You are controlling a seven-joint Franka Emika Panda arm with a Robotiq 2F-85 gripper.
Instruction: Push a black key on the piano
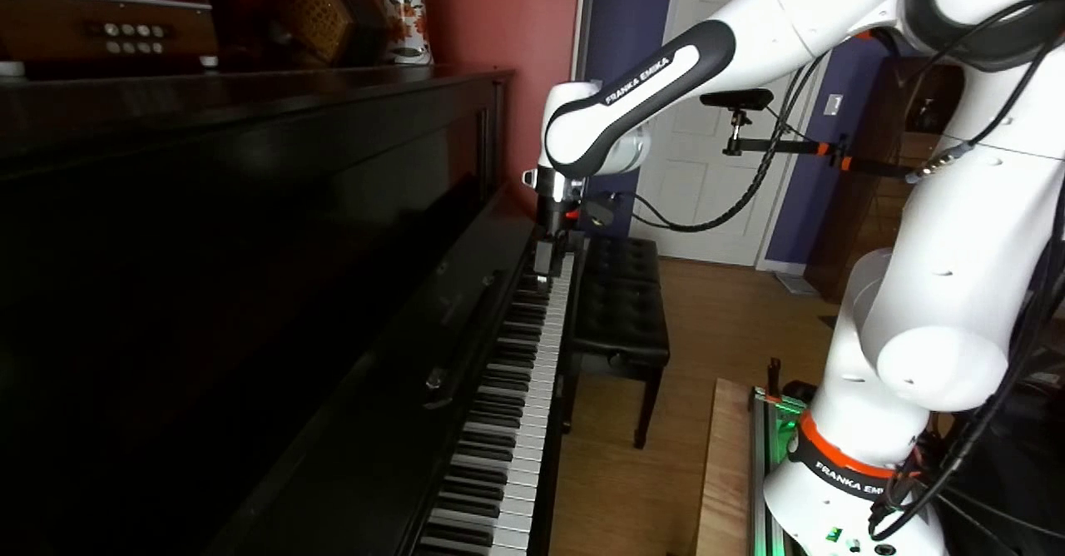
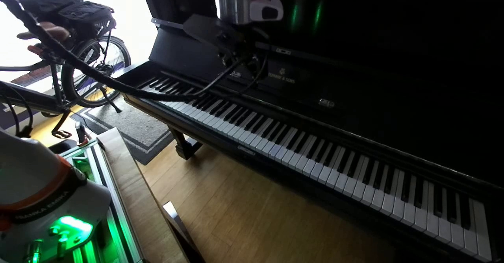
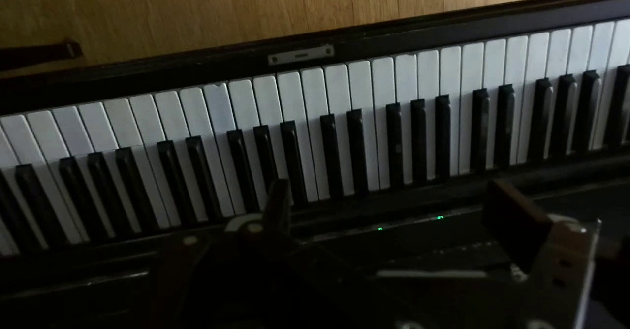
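Fingers, spread, point down over the piano, presumably so one can press a black key; contact is unclear.

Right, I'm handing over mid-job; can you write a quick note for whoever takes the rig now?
Gripper: open, holding nothing, close to the keyboard; contact can't be confirmed.
Piano: keyboard uncovered, black keys in plain sight in the wrist view.
Done: gripper positioned by the keyboard; no black key visibly pressed.
Left: push one black key. Probably shut the jaws first, then line up and lower.
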